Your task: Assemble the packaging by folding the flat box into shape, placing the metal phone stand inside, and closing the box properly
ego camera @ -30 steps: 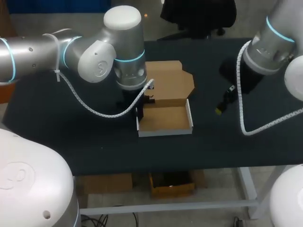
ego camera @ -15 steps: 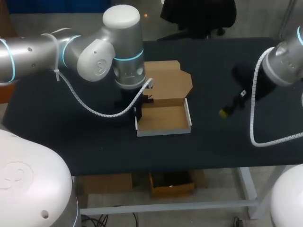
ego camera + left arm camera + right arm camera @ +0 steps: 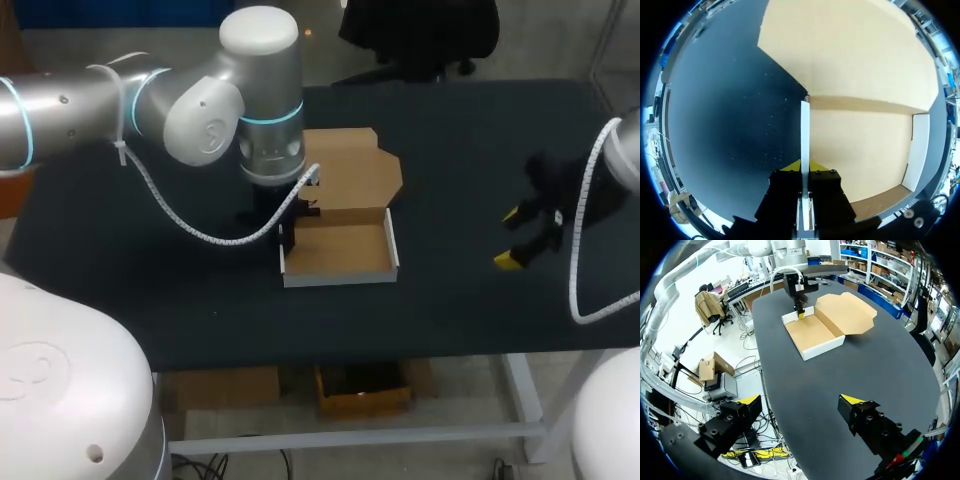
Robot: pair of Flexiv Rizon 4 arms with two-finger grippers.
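- While the left gripper pinches the left wall of the box between both yellow tips, the right gripper hangs with its fingers spread wide and nothing between them.
- Box: brown cardboard, near the middle of the black table. It is folded into a shallow tray with the lid open.
- Tray: the left, front and right walls stand upright and show white faces. The floor is bare cardboard.
- Lid: joined along the tray's back edge, it lies open on the far side of the tray, away from the robot. Its right end has notched corners.
- Left arm: comes in from the left, with the wrist right over the tray's left wall and the fingers pointing down.
- Left wrist view: the wall runs as a thin white strip straight up the gap between the fingers, one finger on each face. The tray floor is to one side of the wall and bare table to the other.
- Right gripper position: well apart from the box, over the right part of the table near the front edge.
- Right wrist view: the box sits far ahead across the table, with the left gripper on the tray's far wall.
- A white coiled cable loops from the left arm down to its wrist, just beside the tray's left wall.
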